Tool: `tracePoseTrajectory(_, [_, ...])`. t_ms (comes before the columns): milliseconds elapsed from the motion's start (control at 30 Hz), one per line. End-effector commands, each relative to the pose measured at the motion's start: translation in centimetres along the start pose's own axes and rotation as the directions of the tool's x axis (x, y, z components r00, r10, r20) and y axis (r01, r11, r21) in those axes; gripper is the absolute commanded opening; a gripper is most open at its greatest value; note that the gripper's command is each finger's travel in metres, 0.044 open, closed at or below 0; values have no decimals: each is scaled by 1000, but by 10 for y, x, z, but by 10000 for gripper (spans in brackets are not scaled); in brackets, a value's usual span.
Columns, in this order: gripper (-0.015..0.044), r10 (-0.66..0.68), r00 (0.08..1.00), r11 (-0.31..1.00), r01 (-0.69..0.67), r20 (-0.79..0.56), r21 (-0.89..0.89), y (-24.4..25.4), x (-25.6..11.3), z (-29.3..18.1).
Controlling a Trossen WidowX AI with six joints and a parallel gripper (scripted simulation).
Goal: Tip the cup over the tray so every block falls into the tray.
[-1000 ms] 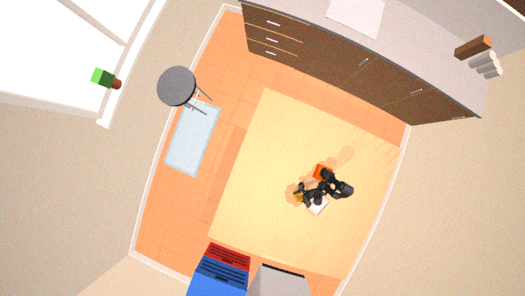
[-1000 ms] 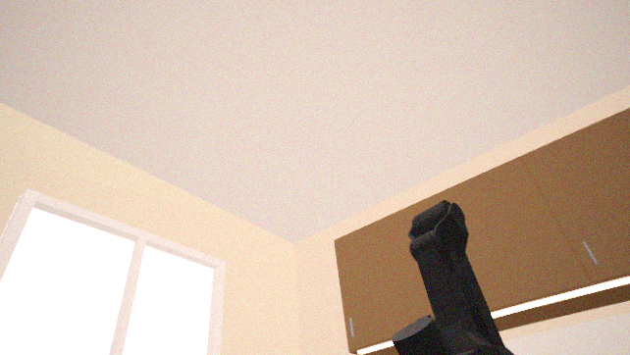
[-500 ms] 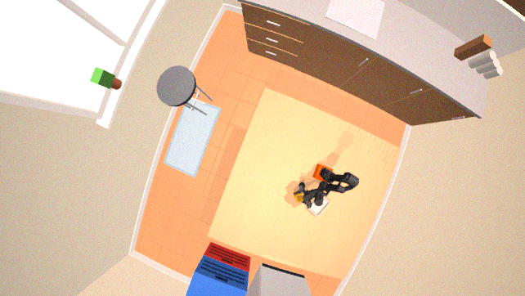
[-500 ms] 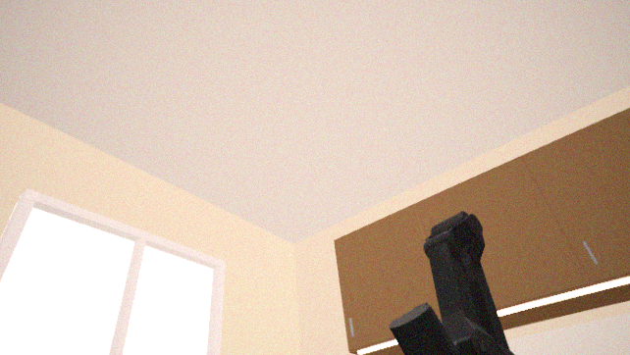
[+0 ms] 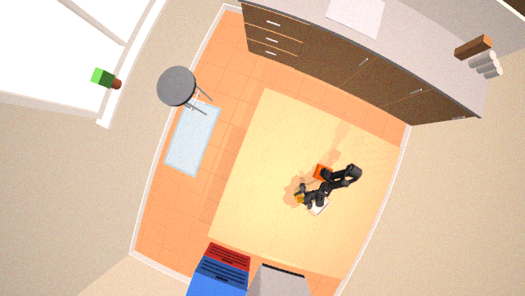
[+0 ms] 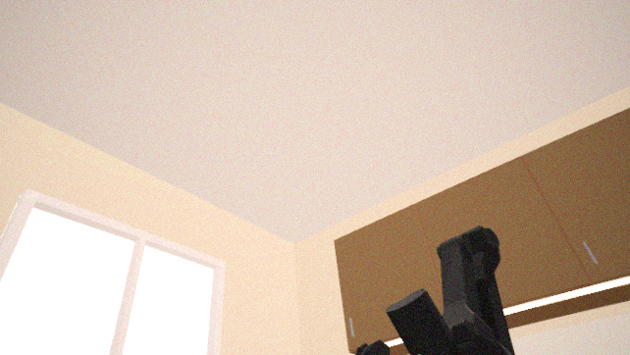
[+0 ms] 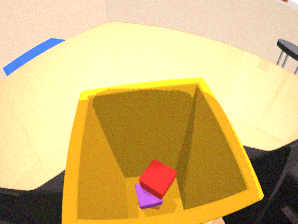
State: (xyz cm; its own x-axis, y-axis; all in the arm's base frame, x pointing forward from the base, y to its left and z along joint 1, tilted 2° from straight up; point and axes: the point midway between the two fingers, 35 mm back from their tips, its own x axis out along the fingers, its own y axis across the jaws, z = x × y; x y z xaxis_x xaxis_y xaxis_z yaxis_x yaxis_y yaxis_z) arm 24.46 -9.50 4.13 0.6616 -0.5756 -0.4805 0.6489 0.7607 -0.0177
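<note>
The yellow cup (image 5: 299, 198) (image 7: 150, 125) is upright with its open top facing the wrist camera, and appears raised a little off the pale table (image 5: 253, 163). A red block (image 7: 158, 178) lies partly over a purple block (image 7: 145, 198) on the cup's floor. My gripper (image 5: 303, 196) is shut on the cup, with its dark fingers at the cup's left and right sides in the wrist view. The shallow white tray (image 5: 318, 211) lies right beside the cup in the top view, partly hidden by the arm. The cup is not over it.
An orange box-like thing (image 5: 317, 172) is by the arm, behind the tray. My arm (image 5: 339, 177) (image 6: 471, 279) folds over the tray's back side. A round stool (image 5: 177, 86) (image 7: 289, 51) and blue and red bins (image 5: 222, 271) are off the table.
</note>
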Motion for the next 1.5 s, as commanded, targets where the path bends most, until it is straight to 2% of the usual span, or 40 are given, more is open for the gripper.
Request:
tracePoseTrajectory(0, [0,2,1000,1000,-2,5,1,1,-1,5])
tracePoseTrajectory(100, [0,22,1000,1000,-22,2,-9,6,-1,4])
tracePoseTrajectory(500, [0,368,928,909,-371,-56,-189,83,-25,-6])
tracePoseTrajectory(733, [0,548,829,782,-555,-108,-284,124,-49,-16])
tracePoseTrajectory(1000, [0,719,671,581,-723,-181,-375,165,-86,-31])
tracePoseTrajectory(1200, [0,805,545,421,-803,-235,-423,187,-115,-42])
tracePoseTrajectory(1467, [0,807,541,438,-817,-236,-376,188,-115,-42])
